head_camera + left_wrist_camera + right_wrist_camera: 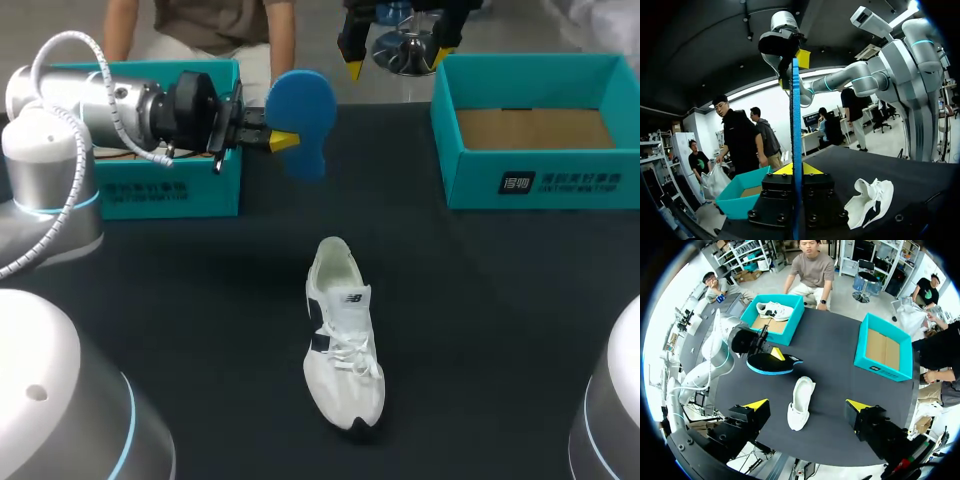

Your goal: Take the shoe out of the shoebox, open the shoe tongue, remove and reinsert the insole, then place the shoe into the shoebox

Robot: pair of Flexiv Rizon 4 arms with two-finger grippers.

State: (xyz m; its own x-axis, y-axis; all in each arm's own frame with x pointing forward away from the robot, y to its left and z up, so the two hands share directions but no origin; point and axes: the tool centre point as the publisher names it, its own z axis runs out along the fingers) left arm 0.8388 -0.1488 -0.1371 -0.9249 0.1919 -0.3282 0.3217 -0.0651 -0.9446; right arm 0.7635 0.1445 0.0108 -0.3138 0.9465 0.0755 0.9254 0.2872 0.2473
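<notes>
on the black table [500, 320], white shoe [343, 340]

Matt black table [180, 300]; white cloth shoe [343, 335] with smooth panels; matt blue foam insole [302, 110]; teal cardboard shoebox [600, 185], brown inside.

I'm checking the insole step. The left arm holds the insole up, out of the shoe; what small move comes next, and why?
Probably lower the insole, held in the left jaws, toward the heel opening of the shoe. The insole hangs above the table, apart from the shoe, which lies untouched on it.
</notes>
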